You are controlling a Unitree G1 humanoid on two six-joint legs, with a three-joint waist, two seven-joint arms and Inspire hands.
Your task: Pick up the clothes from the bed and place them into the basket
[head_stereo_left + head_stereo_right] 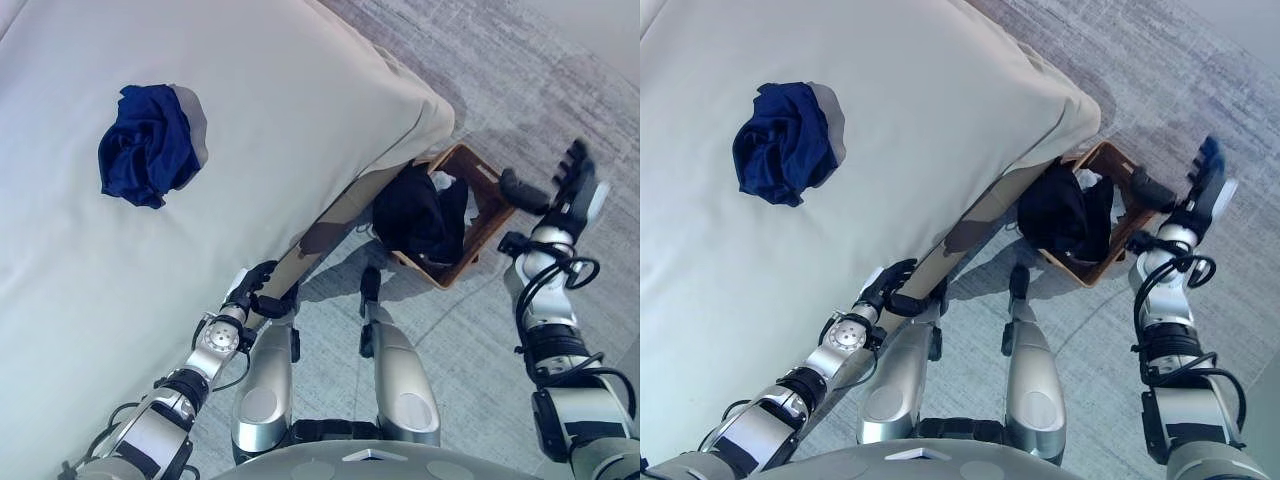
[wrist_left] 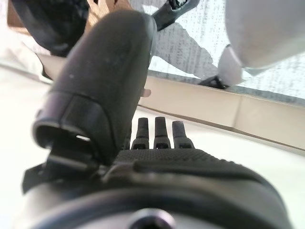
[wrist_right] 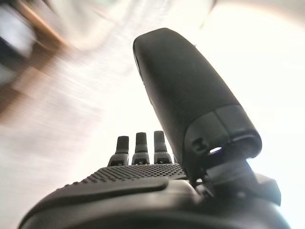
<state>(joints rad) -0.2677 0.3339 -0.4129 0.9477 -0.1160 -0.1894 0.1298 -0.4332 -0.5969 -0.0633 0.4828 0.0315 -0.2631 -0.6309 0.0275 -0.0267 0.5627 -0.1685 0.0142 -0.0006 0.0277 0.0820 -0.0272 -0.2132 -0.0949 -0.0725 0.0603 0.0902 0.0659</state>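
The blue clothes [image 1: 148, 143] lie on the bed [image 1: 300, 110], well apart from the left robot hand [image 1: 255, 290] and further up the bed from it. This robot hand rests at the bed's near edge, low by the side of the mattress. Its fingers look relaxed and hold nothing; in its own wrist view the fingers [image 2: 161, 132] are straight and the thumb stands up in front of them.

The blue clothes are a crumpled bundle of dark blue cloth, rolled in folds, with a grey shadow showing at the side that faces the basket. They lie alone on the pale cover.

To the right, the basket [image 1: 487, 195] stands on the floor [image 1: 560, 90], just past the corner of the bed. It is brown and rectangular, and dark clothes [image 1: 418, 212] lie in it and hang over the rim nearest the bed. A small white piece shows beside them.

The right robot hand [image 1: 565, 190] is raised just beside the basket, on the side away from the bed. Its fingers are spread wide and it carries nothing.

The head views show part of the bed, both bundles and the basket. The left wrist view shows the bed's edge from close and a part of the basket with dark cloth. The right wrist view shows the thumb and straight fingers [image 3: 141, 145] against a blurred background with a part of the basket.
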